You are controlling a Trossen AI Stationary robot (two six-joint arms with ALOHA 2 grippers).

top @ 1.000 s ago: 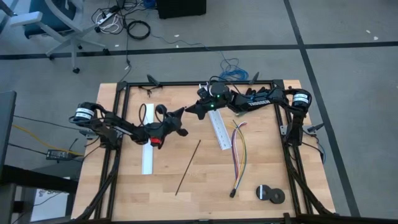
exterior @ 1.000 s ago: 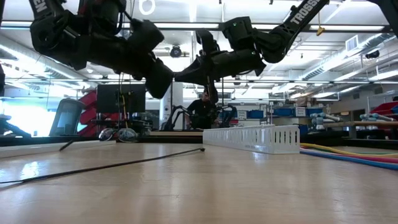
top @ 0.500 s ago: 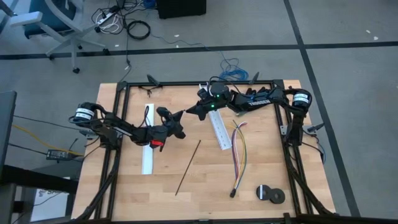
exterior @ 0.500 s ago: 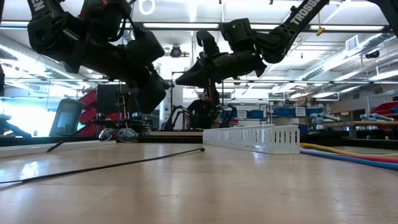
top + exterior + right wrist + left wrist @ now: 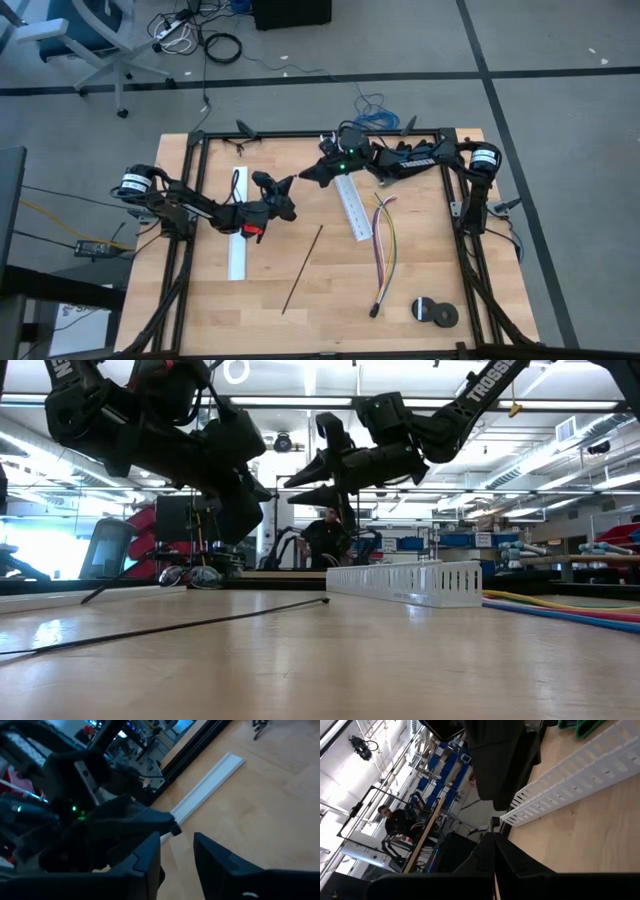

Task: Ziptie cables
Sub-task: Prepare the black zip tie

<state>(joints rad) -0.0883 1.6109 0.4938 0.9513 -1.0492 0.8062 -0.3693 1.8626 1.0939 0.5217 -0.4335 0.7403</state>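
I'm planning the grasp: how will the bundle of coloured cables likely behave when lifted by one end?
The cables are thin strands splayed apart at one end, so they will probably droop and fan out. Joined only at the small dark end, they likely trail loosely. They look light.

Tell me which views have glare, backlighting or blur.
Low view: bright ceiling lights behind leave both arms as dark shapes, and the table shines. Left wrist view: washed-out white at one corner. Right wrist view: its own end effector is soft, close to the lens. High view: even light.

White slotted channel, black ziptie
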